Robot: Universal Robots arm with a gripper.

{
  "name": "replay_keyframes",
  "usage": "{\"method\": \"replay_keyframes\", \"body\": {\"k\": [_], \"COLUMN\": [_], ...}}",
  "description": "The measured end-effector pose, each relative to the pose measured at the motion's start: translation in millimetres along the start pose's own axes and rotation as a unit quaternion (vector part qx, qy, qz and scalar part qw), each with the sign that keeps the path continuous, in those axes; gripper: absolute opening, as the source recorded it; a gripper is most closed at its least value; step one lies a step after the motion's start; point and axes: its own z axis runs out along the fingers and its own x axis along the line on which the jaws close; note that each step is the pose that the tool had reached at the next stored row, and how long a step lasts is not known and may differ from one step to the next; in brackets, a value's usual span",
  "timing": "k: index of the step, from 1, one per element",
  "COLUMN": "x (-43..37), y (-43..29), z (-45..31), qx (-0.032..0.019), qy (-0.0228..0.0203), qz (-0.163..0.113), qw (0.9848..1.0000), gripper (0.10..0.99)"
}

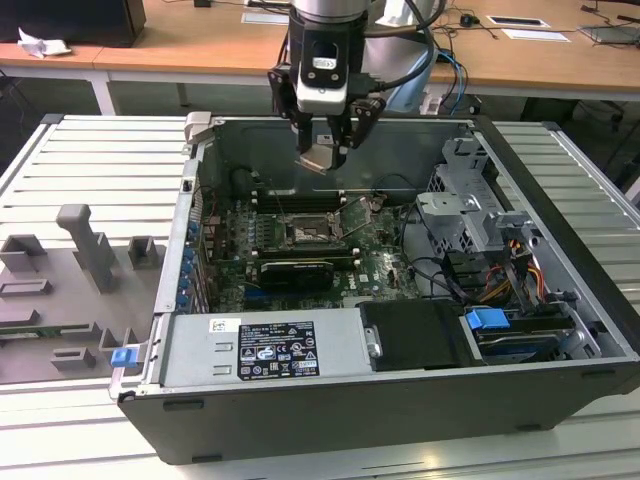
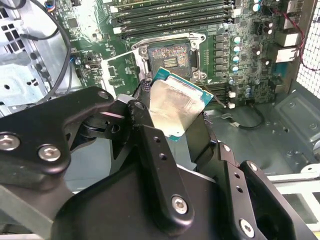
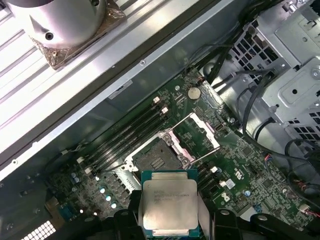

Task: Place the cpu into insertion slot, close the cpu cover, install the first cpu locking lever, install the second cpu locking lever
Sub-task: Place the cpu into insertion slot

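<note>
Bench (image 1: 90, 150), open case (image 1: 400, 425); cpu (image 3: 169, 206) in claw (image 1: 327, 145)

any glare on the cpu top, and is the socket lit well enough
second wrist view: glare washes the cpu top nearly white; first wrist view: the cpu is evenly lit; exterior view: the insertion slot lies dim, shaded by the case

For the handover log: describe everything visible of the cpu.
The cpu is a small flat square chip with a pale silver-grey metal top and a green board edge showing around it. It is gripped at opposite sides by the black tool, tilted, held in the air above the open, empty insertion slot, touching nothing else.
</note>
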Motion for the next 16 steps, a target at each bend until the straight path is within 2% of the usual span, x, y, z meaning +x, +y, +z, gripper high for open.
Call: {"method": "replay_keyframes", "body": {"k": [10,16], "x": [-0.1,-0.1], "y": [-0.2,-0.3], "z": [2.0,3.3], "qx": [-0.0009,-0.0016], "qy": [-0.0045,-0.0075], "qz": [0.051,0.083], "qw": [0.9987,0.9965], "gripper": [0.529,0.529]}}
